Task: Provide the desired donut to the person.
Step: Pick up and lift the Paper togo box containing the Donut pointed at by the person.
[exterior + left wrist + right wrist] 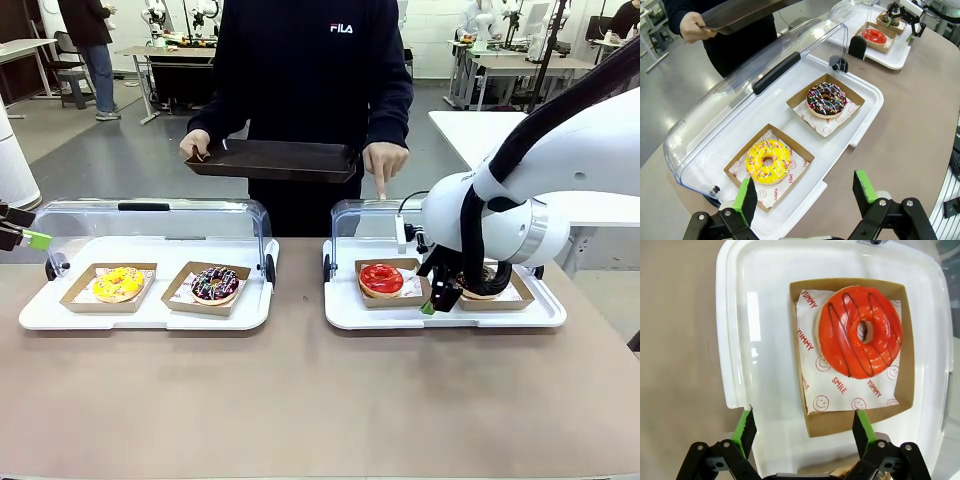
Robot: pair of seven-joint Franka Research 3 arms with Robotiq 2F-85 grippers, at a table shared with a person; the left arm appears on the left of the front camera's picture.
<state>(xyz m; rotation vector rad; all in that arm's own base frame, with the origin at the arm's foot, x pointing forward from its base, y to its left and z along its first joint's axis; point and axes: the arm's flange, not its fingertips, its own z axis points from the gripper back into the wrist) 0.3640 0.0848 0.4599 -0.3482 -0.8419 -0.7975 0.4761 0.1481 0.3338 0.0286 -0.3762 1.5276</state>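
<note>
**Desk:** What's at far left?

**Photographer:** The left tool point(805, 189), fingers apart and gripping nothing, is poised at the edge of the brown surface point(300, 400). Just ahead of its left finger lies a yellow donut point(768, 161) in a cardboard box. Farther ahead is a chocolate sprinkled donut point(826, 98) in a box of its own. Both sit on a white tray point(870, 97) whose clear lid point(715, 115) is tipped back, away from the tool.

**Desk:** And centre?

**Photographer:** Across the surface from both tools stands the person point(300, 80) in a navy FILA sweatshirt, holding a dark tray point(270, 158) at waist height with one hand point(195, 145). The other hand point(383, 158) points an index finger straight down, above the raised lid point(355, 215) of the second case.

**Desk:** Right side?

**Photographer:** The right tool point(804, 422), fingers spread wide and empty, hangs over the second white tray point(765, 340). The red-glazed donut point(860, 331), striped with dark icing, lies directly ahead of it, nearer its right finger. It rests in an open box point(830, 424) lined with printed paper, and the box's near wall reaches that finger's tip. A brown donut point(888, 19) shares the tray in the neighbouring box, mostly hidden behind the arm in the front view.
</note>
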